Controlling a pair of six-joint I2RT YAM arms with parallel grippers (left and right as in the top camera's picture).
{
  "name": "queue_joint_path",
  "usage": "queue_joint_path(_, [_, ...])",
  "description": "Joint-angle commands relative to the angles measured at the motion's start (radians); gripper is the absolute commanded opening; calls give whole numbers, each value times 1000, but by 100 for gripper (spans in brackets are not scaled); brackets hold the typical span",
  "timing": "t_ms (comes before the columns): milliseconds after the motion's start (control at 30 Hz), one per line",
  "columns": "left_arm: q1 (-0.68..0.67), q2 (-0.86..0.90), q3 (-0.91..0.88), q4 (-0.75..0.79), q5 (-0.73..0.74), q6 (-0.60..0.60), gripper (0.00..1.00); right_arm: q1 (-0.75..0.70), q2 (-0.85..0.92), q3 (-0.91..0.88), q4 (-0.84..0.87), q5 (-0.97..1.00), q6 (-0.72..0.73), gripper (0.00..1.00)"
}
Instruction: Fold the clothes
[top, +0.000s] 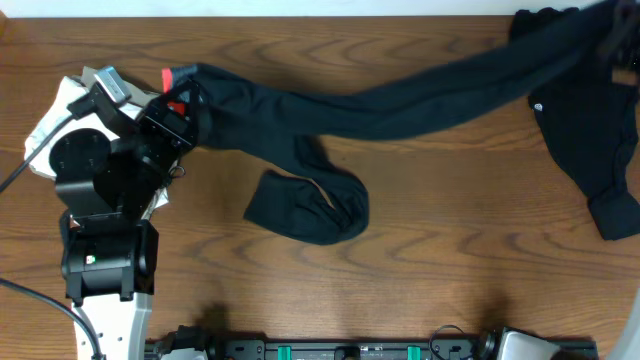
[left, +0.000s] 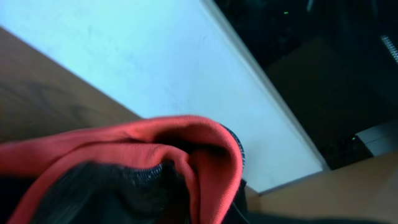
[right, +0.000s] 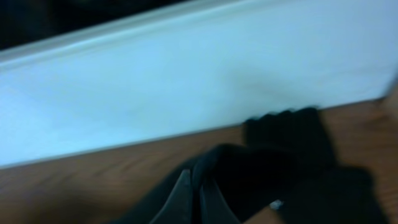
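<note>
Coral-red waistband (left: 124, 146) of black leggings (top: 400, 105) bunched in clamped left jaws; right jaws blurred, but shut.

No legible text; logo (top: 541, 106) on black garment (top: 600, 160) unreadable.

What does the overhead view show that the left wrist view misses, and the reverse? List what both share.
Overhead only: the leggings stretched across the table, one leg end bunched mid-table, and a second black garment at right. Left wrist only: grey edging inside the waistband, and a white surface beyond the table. Both: the coral-red waistband and wooden tabletop.
</note>
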Motion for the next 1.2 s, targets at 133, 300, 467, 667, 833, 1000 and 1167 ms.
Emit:
queue_joint_path(133, [-2, 51, 15, -29, -39, 3, 6, 83, -98, -25, -465, -319, -163, 1])
queue_joint_path(300, [-1, 104, 15, -16, -65, 24, 6, 164, -133, -25, -836, -430, -359, 2])
queue_joint_path(467, [-1, 120, 15, 72, -95, 34, 6, 305, -187, -50, -828, -445, -394, 27])
queue_joint_path(667, [-1, 115, 15, 210, -95, 33, 6, 391, -150, -50, -798, -447, -405, 33])
queue_joint_path(833, [-1, 95, 15, 183, -86, 34, 6, 430, -71, -50, -755, -381, -383, 33])
queue_joint_path(1000, [-2, 90, 15, 119, -29, 37, 6, 440, 50, -72, -616, -316, -292, 41])
queue_joint_path(1167, [-1, 89, 15, 42, -18, 38, 6, 494, 239, -130, -457, -277, -270, 47])
